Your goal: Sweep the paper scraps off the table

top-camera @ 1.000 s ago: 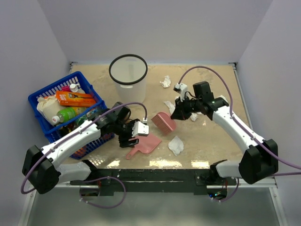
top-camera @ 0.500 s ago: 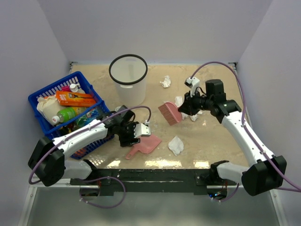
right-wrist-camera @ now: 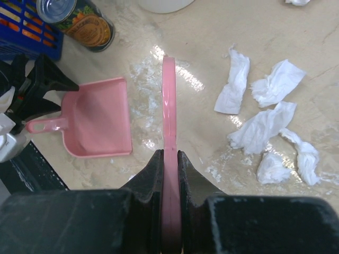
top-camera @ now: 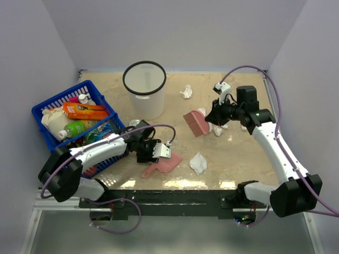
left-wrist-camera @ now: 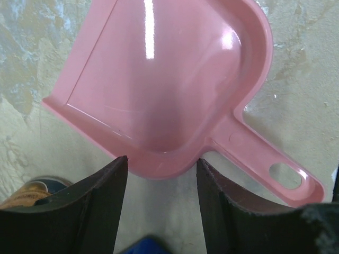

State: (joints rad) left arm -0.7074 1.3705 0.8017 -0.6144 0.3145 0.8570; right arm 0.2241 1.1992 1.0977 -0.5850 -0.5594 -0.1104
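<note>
Left jaws spread, straddling rear edge of pink dustpan (left-wrist-camera: 159,79) on table (top-camera: 233,156). Right jaws pinch pink brush (top-camera: 196,123) beyond the dustpan. Paper scraps (right-wrist-camera: 262,129) lie right of the dustpan.

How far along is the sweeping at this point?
Done: the right claw is shut on the pink brush. In hand: the left claw hangs open over the empty pink dustpan, lying ungripped on the table. Left: all the paper scraps, namely that cluster by the brush, one near the front and one by the bin.
</note>
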